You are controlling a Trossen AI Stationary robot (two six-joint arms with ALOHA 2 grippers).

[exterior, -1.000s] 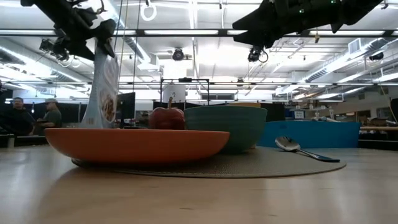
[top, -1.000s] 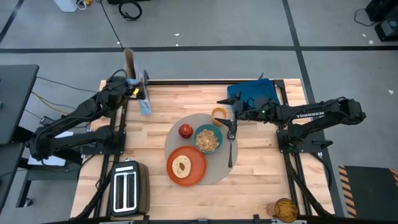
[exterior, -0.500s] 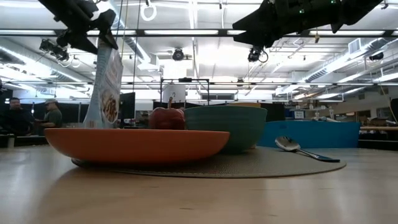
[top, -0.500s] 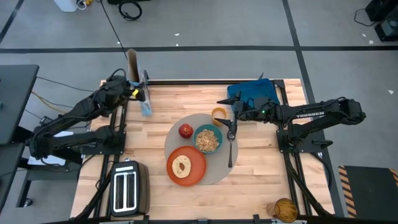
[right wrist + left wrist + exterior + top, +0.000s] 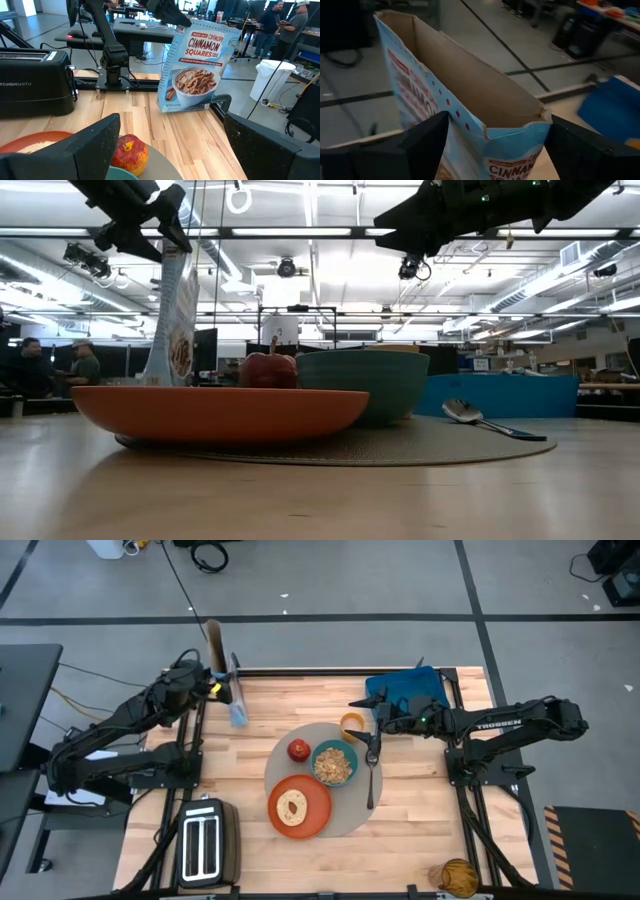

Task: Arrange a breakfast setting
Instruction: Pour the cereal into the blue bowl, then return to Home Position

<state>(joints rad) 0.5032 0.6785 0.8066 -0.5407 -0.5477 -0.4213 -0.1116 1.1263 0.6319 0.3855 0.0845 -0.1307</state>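
A round grey-beige mat (image 5: 352,818) lies mid-table. On it are an orange plate (image 5: 316,802) with a toast slice (image 5: 292,807), a teal bowl (image 5: 334,763) of cereal, a red apple (image 5: 298,750), a small orange-filled cup (image 5: 351,724) and a metal spoon (image 5: 371,780). My left gripper (image 5: 222,688) is shut on a blue cereal box (image 5: 195,65) at the far left of the table. My right gripper (image 5: 363,730) is open and empty, high above the cup and the spoon's bowl end. My left gripper pinches the cereal box's two wide faces between its fingers (image 5: 427,142), just under the open top at one upper corner (image 5: 176,27). The fingers come mostly from the side, sloping down a little. The box hangs slightly tilted, its bottom edge (image 5: 184,106) at the tabletop; whether it touches, I cannot tell.
A blue rectangular tray (image 5: 405,690) sits at the far right of the table. A dark toaster (image 5: 205,845) stands at the near left corner. Bare wood lies between the box and the mat. People stand in the room beyond (image 5: 30,365).
My left gripper has carried the cereal box a little toward the table's right, and the box has tipped closer to upright. The right arm and the things on the mat have kept still.
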